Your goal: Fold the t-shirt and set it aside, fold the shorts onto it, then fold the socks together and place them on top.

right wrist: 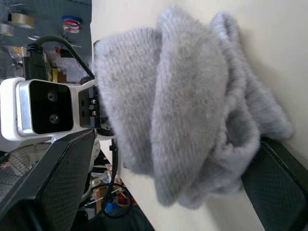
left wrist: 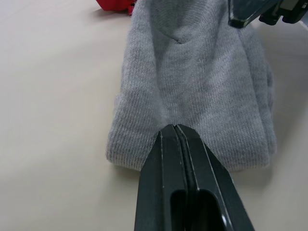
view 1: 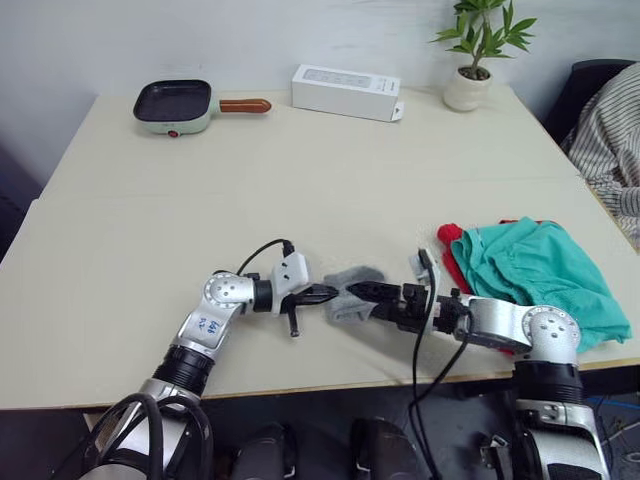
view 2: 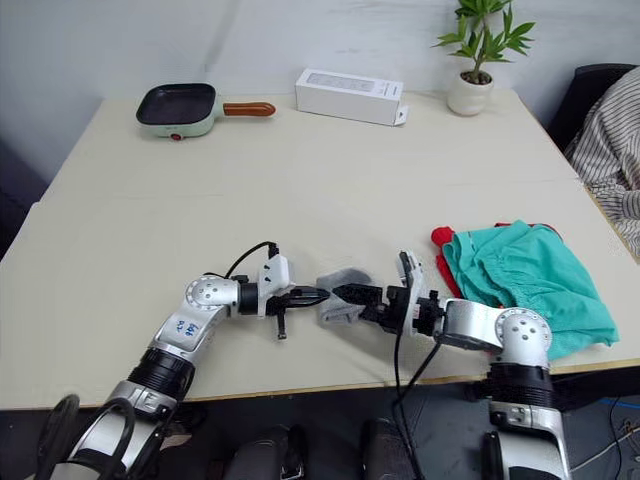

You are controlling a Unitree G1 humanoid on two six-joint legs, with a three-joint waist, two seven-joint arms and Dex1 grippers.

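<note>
- Your socks (view 1: 352,292) lie bunched in a small grey heap near the bench's (view 1: 300,180) front edge, about midway along it, between the two grippers.
- Your left gripper (view 1: 322,294) comes at the heap from the robot's left. In the left wrist view its jaws are pressed together, with the tip right at the hem of the socks (left wrist: 192,91). You cannot tell from there whether any fabric is pinched between them.
- Your right gripper (view 1: 362,291) reaches in from the robot's right. In the right wrist view its jaws stand apart, one on each side of the grey bundle (right wrist: 192,101), with the knit bulging between them.
- That same wrist view shows the left arm's white camera housing (right wrist: 43,106) just beyond the heap.
- The shorts (view 1: 535,270) sit toward the bench's front right corner, a loose teal fold lying on top of the t-shirt (view 1: 451,240).
- Of that t-shirt only a red edge peeks out, on the side nearest the socks.
- Along the bench's back edge you have a mint-green pan (view 1: 174,105) with a brown handle at the left, a white box (view 1: 346,92) near the middle, and a potted plant (view 1: 476,60) toward the right.
- Striped cloth (view 1: 610,150) hangs just past the bench's right edge.
</note>
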